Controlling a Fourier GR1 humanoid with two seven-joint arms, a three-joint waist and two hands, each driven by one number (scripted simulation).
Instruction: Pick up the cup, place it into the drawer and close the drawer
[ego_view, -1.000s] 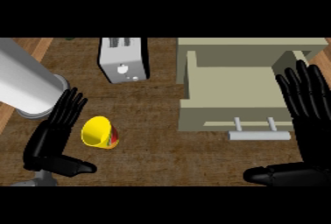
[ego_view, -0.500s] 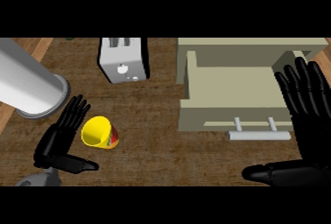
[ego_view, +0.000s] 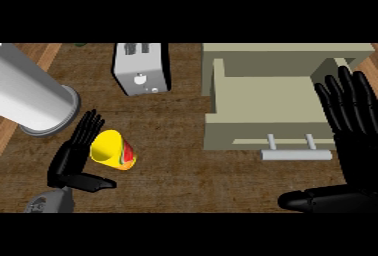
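The yellow cup (ego_view: 112, 150) stands on the brown bench (ego_view: 184, 180), at the left, well apart from the drawer (ego_view: 258, 97). The left hand (ego_view: 70, 162) is just beside the cup, on its left. Its fingers (ego_view: 86, 131) are straight and open, with the thumb (ego_view: 92, 183) sticking out below the cup. They hold nothing. The drawer is pulled open, with its handle (ego_view: 295, 154) on the near side. The right hand (ego_view: 356, 135) rests open at the right edge, fingers up. A toaster (ego_view: 140, 67) and a big grey can (ego_view: 33, 95) stand at the back left.
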